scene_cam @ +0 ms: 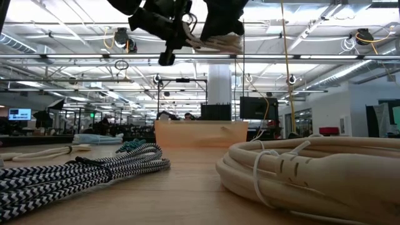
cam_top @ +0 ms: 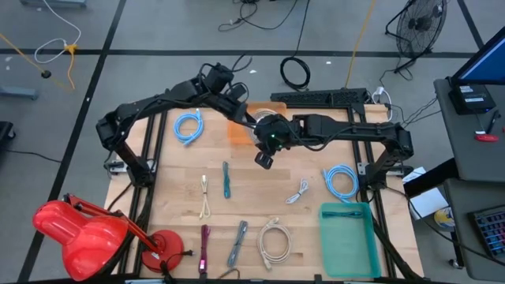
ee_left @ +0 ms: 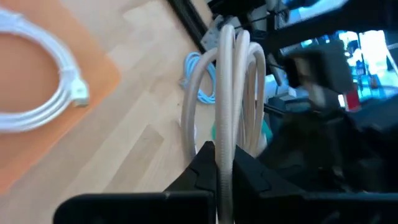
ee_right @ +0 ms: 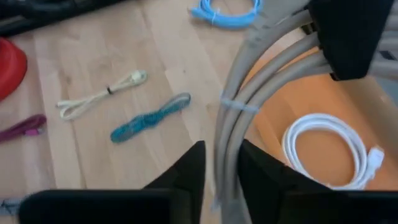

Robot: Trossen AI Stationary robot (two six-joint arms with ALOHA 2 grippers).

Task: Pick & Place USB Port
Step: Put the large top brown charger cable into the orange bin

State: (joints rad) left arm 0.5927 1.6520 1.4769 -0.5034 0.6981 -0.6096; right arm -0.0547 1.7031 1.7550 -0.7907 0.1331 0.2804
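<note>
A beige USB cable bundle [cam_top: 252, 118] hangs in the air over the orange tray [cam_top: 239, 132] at the table's far middle, between both grippers. My left gripper [ee_left: 224, 152] comes from the far left and is shut on it. My right gripper [ee_right: 221, 158] comes from the right. Its fingers are slightly apart, one on each side of the bundle's strands [ee_right: 227, 143], and I cannot tell whether they touch. A white coiled cable [ee_right: 326, 146] lies in the orange tray. The low view shows the bundle [scene_cam: 215, 40] high above the table. My left gripper pinches a strand of the beige bundle [ee_left: 225, 140] between its two fingers, at one end of the loop. The fingers slant down from the table's far left. The loop's other strands [ee_left: 249, 81] run on past the fingertips, and the bundle is lifted clear of the table.
Blue coils lie at the left [cam_top: 188, 126] and right [cam_top: 341, 180]. A green tray [cam_top: 347, 237] stands near right and a red lamp [cam_top: 79, 233] near left. Several tied cables, such as a teal one [cam_top: 226, 180] and a beige coil [cam_top: 274, 239], lie toward the near edge.
</note>
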